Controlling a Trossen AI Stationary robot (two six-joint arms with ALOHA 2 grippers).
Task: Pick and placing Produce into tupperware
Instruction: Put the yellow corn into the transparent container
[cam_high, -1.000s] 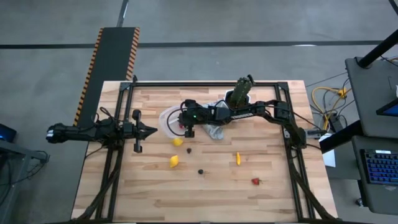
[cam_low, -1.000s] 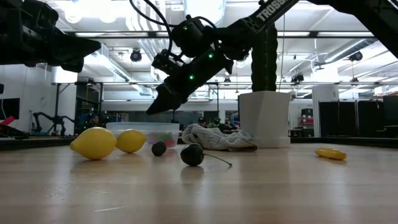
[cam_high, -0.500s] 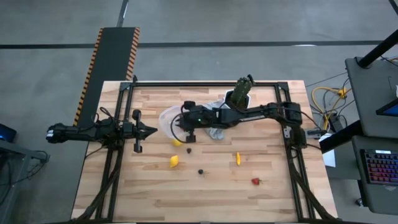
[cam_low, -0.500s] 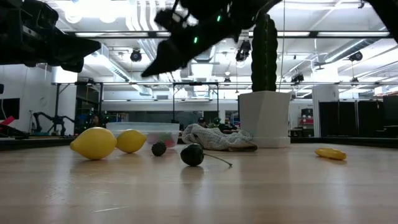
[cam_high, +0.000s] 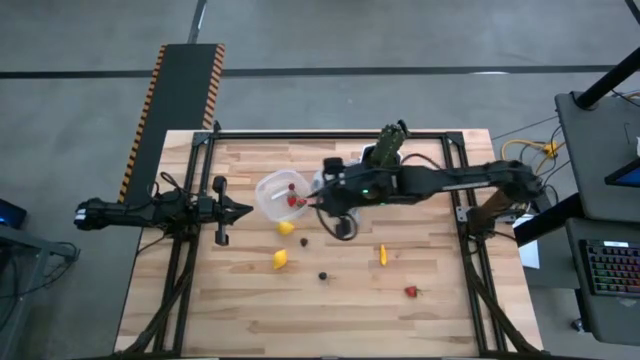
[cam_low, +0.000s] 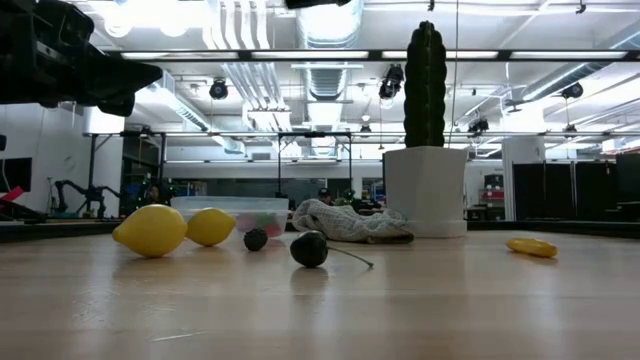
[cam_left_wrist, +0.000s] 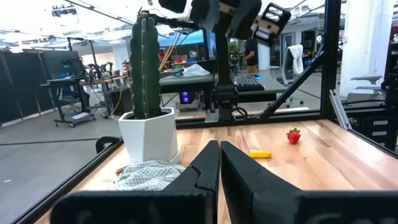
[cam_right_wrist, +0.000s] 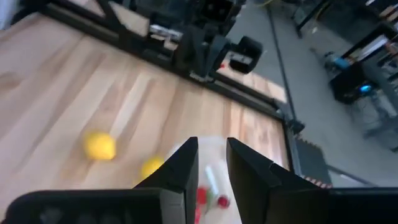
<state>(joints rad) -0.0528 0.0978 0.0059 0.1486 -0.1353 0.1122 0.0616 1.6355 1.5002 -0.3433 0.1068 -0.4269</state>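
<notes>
- Right gripper (cam_high: 318, 203) hangs above the table just beside the tupperware (cam_high: 279, 194), its fingers (cam_right_wrist: 179, 167) parted by a narrow gap with nothing between them.
- Tupperware sits on the table (cam_high: 250, 300) with red strawberry pieces (cam_high: 294, 198) inside.
- Two lemons (cam_high: 286, 228) (cam_high: 280, 260) lie in front of it; a dark piece (cam_high: 305, 240) is near the first and another dark piece (cam_high: 323, 275) lies farther out.
- Thin yellow-orange piece (cam_high: 382, 255) and a lone strawberry (cam_high: 410, 292) lie well apart, toward the right.
- Left gripper (cam_high: 246, 211) waits at the table's left edge, fingers (cam_left_wrist: 205, 168) pressed together, empty.
- Cactus (cam_high: 388, 146) in its white pot (cam_low: 425, 190) stands behind, the grey cloth (cam_low: 345, 220) beside it.
</notes>
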